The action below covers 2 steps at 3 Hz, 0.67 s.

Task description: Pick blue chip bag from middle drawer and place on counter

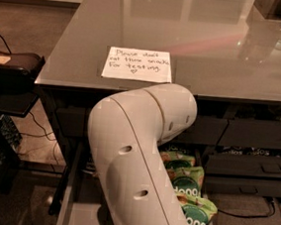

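the arm [136, 159] filled my view and hid the gripper behind it; i could not tell its state. the counter [197, 35] carried a note [137, 64] reading "please don't eat these snacks for testing". the open middle drawer [78, 215] held green "dang" bags [192, 189]; the blue chip bag was hidden from me.

You have the counter [221, 47] level, glossy grey and reflective, with a thin dark front edge. A white handwritten note [137, 64] lies flat near that edge. Below it, the middle drawer [78, 220] stands pulled open (lighter grey floor and dark left rail showing). You cannot see the blue chip bag. The gripper is hidden behind the arm [134, 173].
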{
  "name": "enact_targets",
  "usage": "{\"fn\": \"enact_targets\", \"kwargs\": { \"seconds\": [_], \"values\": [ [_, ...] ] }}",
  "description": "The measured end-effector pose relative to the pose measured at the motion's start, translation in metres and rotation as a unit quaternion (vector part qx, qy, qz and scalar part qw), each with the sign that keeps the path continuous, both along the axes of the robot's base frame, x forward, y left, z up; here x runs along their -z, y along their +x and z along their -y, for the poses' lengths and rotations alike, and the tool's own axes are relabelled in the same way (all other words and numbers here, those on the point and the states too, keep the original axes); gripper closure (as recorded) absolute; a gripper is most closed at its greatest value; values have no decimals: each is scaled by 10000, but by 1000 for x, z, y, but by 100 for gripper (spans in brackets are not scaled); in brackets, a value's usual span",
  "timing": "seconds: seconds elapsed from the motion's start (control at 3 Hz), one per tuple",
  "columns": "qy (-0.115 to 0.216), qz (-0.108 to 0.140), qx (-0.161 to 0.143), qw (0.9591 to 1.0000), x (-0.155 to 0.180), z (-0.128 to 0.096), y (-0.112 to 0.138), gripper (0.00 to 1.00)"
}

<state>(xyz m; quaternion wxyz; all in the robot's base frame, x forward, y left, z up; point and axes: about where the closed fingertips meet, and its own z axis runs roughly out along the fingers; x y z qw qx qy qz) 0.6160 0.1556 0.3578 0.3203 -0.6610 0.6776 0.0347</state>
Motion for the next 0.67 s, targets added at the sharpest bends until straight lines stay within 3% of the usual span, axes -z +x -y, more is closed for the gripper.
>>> {"fn": "enact_targets", "kwargs": {
  "seconds": [0.67],
  "values": [
    [60,-84,110,9999,0,4,-1,91]
  ]
}}
